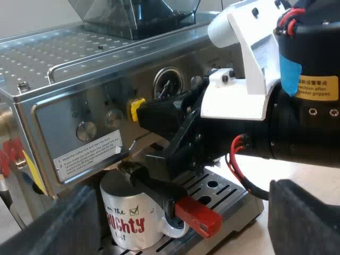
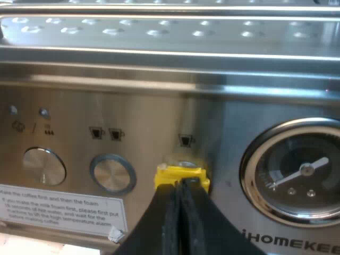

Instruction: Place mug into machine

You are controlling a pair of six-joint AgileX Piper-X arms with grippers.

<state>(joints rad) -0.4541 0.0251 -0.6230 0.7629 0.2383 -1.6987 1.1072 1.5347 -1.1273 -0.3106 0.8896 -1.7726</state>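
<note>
A white mug [image 1: 127, 223] with red lettering stands on the drip tray [image 1: 215, 187] of the espresso machine [image 1: 79, 69]. It sits under the metal holder, whose dark handle [image 1: 154, 187] with its red end [image 1: 199, 217] is locked into the machine's front. My left gripper [image 1: 183, 226] is open and hangs back from the mug, with nothing between its fingers [image 1: 69, 223]. My right gripper [image 2: 180, 186] is shut. Its dark tip rests against the yellow piece on the button under the single-cup sign. From the left wrist view, the right gripper [image 1: 139, 110] is at the control panel above the mug.
A bean hopper [image 1: 133, 16] sits on the machine's perforated top. The panel carries a pressure gauge [image 2: 297, 175], a round knob [image 2: 45, 166], a ringed button [image 2: 111, 172] and a white instruction label [image 2: 58, 211]. The right arm's white and black body [image 1: 265, 106] spans the space over the drip tray.
</note>
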